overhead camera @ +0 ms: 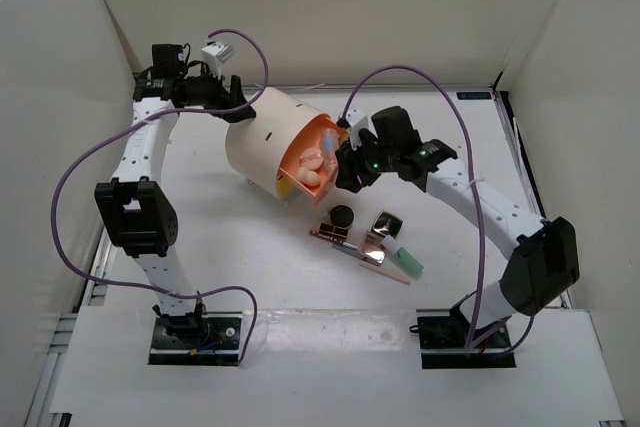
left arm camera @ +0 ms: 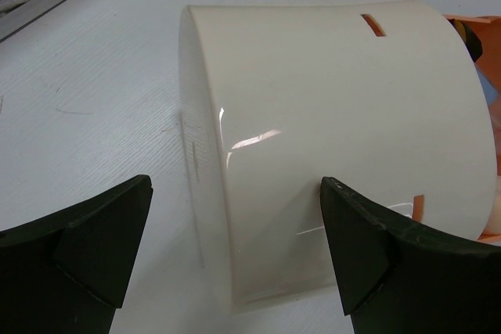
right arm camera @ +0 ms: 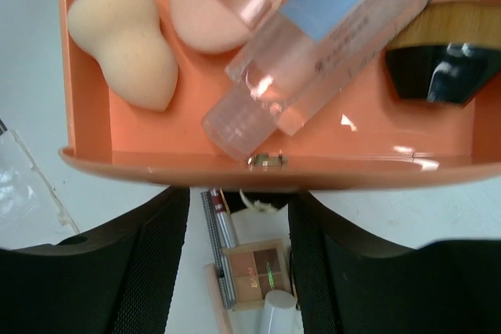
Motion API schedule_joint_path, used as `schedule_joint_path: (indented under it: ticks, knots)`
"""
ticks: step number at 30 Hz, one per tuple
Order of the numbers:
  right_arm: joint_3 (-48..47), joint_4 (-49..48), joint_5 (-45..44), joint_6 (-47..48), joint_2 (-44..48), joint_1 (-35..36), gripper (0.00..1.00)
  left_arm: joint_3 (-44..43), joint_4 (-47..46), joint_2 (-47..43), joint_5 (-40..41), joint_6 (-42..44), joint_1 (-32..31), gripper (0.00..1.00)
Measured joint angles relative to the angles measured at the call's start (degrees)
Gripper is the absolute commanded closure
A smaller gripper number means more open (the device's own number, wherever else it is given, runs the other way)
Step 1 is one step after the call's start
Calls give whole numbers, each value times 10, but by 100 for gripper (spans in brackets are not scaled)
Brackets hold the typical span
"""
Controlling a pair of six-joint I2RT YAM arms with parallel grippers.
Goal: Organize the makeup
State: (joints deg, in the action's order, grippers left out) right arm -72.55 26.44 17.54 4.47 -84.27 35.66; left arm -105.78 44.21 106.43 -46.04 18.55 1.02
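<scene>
Nearest me on the white tabletop (overhead camera: 250, 267) lie the mint tube (overhead camera: 408, 263), square rose-gold compact (overhead camera: 387, 223) and round black compact (overhead camera: 342, 216). Just beyond them my right tool (right arm camera: 239, 201) stands half-spread and empty at the lip of the orange drawer (right arm camera: 258, 170), with the peach egg-shaped sponge (right arm camera: 125, 44) inside. Farthest off, my left tool (left arm camera: 235, 193) gapes wide around the end of the cream cylinder (left arm camera: 337, 115).

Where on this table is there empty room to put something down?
Bare table lies between the left arm and the makeup pile, in front of the cylinder. It is crowded by the drawer, where the right gripper sits.
</scene>
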Motion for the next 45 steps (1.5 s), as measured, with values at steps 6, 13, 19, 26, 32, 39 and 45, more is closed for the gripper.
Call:
schedule_joint_path:
  ticks: [6,13,19,26,32,39,45]
  knots:
    - [-48,-9,10,-7,-44,0,45,0,-9,1,-1,0,-2,2]
    - [-123,-53,28,-19,-126,3,46,0,-12,2,-2,0,-11,2]
    - [-155,-117,10,-57,-175,17,46,0,-15,4,-10,0,-32,2]
    - [-150,-178,-36,-108,-193,24,42,0,-31,10,-14,-6,-29,2]
    - [-79,-209,-52,-99,-169,22,41,0,-35,11,-12,-7,-29,2]
    - [-12,-204,-22,-58,-149,18,40,0,-35,11,-9,-10,-30,2]
    - [-21,-224,-4,-44,-170,18,40,0,-35,12,-9,-11,-30,2]
